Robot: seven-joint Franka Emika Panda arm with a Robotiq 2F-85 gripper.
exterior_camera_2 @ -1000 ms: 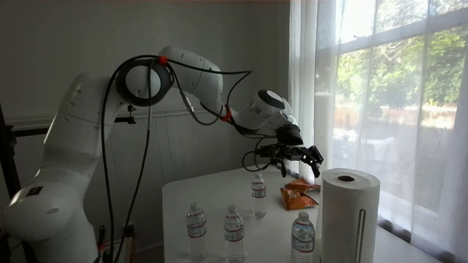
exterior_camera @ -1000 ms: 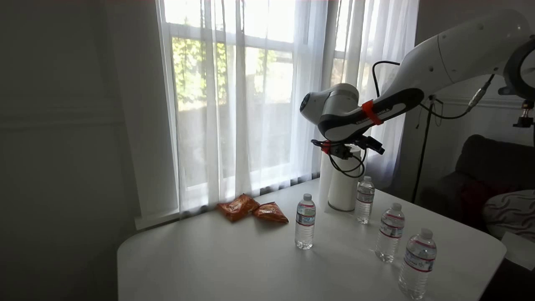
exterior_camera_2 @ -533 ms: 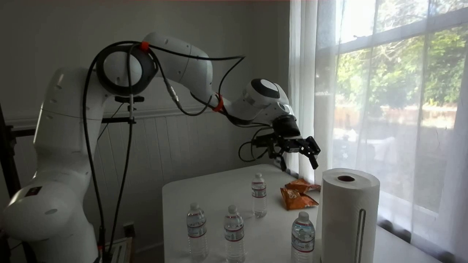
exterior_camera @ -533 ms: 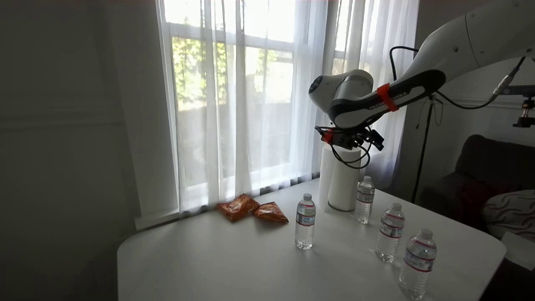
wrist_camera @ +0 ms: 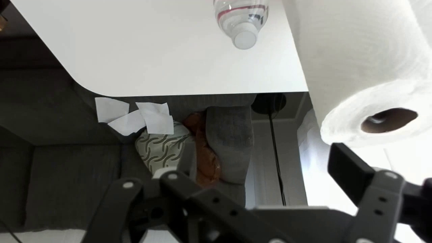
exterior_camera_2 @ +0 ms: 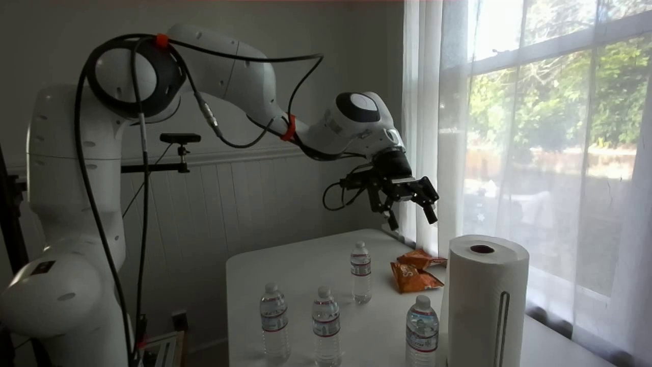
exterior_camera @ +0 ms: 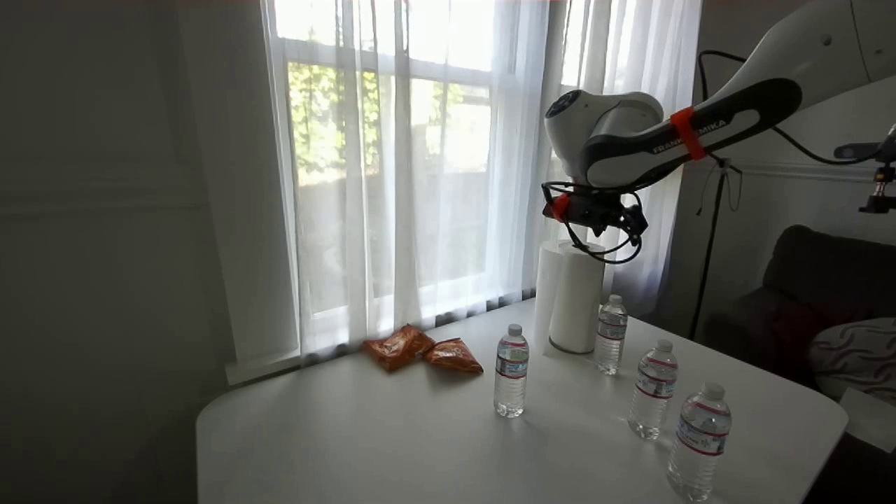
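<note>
In the wrist view, a capped clear bottle is seen at twelve o'clock from the spread claw, beside a paper roll.

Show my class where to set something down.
In an exterior view, the white table is bare left of the leftmost clear plastic bottle, in front of crinkled orange packets. Crowded: right, with three bottles and a white paper roll.
</note>
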